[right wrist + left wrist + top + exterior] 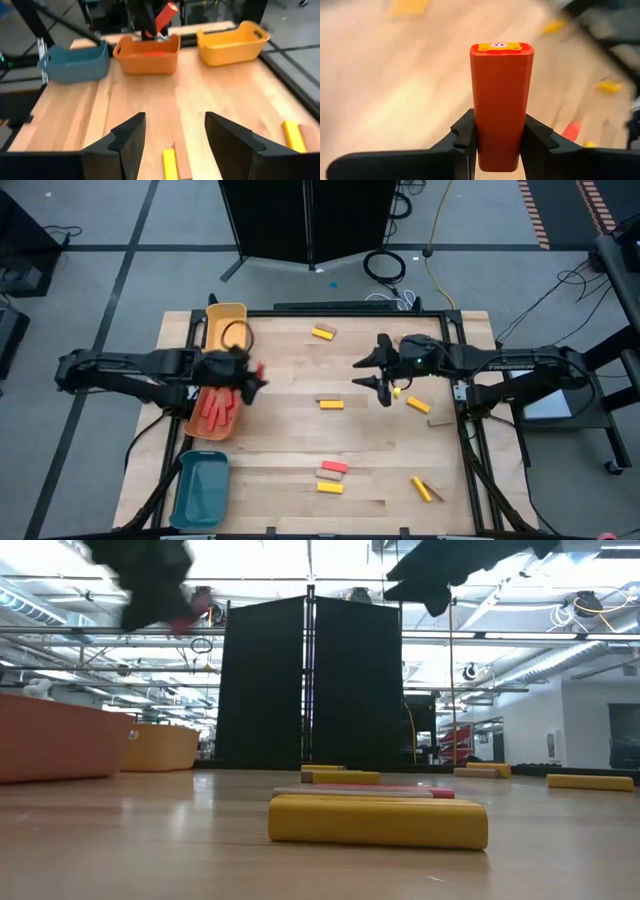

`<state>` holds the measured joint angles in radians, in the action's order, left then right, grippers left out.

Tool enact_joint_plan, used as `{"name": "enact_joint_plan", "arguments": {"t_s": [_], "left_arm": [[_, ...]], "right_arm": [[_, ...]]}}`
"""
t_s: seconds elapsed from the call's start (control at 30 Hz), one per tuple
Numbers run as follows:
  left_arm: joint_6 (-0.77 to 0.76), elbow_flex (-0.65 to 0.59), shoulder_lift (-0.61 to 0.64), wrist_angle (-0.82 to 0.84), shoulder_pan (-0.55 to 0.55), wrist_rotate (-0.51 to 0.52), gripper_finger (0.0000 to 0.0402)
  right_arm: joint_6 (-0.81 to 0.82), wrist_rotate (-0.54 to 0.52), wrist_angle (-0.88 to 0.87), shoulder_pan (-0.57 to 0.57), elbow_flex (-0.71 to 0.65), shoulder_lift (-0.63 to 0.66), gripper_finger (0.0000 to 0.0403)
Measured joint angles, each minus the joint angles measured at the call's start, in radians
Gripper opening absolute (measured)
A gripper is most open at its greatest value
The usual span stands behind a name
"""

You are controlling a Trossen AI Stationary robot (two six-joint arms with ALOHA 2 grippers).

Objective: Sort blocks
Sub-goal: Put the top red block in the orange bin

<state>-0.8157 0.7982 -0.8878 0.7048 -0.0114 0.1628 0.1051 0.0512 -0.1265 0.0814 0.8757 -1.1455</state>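
My left gripper hovers over the table beside the orange tray, shut on a red block. The right wrist view shows that block in the air above the orange tray. Several red blocks lie in that tray. My right gripper hangs open above the table's middle and touches nothing. A yellow block lies flat on the table ahead of its fingers. More yellow, red and tan blocks lie scattered on the wood. My left gripper pinches the red block between its two fingers near the block's rear end. The block runs along the fingers and sticks out past them. It is lifted clear of the table, and its free end carries a yellow sticker.
A yellow tray stands toward the far edge from the orange one, and a teal tray toward the near edge. Loose blocks lie at the far middle, the right and the near right. Bare wood lies between the trays and the table's middle.
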Motion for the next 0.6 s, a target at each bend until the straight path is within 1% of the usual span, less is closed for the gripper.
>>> {"name": "enact_joint_plan", "arguments": {"t_s": [0.1,0.17,0.23,0.33,0.4,0.5,0.6], "left_arm": [[-0.284,-0.002,0.019,0.256,-0.055,-0.013,0.0095],[-0.401,-0.002,0.019,0.355,-0.082,-0.013,0.0095],[-0.477,-0.002,0.011,0.413,-0.093,-0.012,0.0095],[-0.541,-0.002,-0.002,0.459,-0.095,-0.019,0.0095],[-0.563,-0.002,-0.012,0.474,-0.095,-0.043,0.0095],[-0.556,-0.002,-0.034,0.479,-0.096,-0.072,0.0098],[-0.502,-0.002,-0.063,0.485,-0.096,-0.125,0.0116]], "right_arm": [[-0.031,0.000,0.005,-0.023,0.000,-0.033,0.0198],[-0.057,0.001,0.007,-0.035,0.000,-0.052,0.0199],[-0.071,0.001,0.007,-0.045,0.000,-0.070,0.0199],[-0.076,0.002,-0.008,-0.054,0.000,-0.087,0.0199],[-0.076,0.002,-0.026,-0.057,0.000,-0.091,0.0199],[-0.068,0.002,-0.051,-0.057,0.000,-0.091,0.0199],[-0.047,0.001,-0.052,-0.057,0.000,-0.091,0.0199]]}}
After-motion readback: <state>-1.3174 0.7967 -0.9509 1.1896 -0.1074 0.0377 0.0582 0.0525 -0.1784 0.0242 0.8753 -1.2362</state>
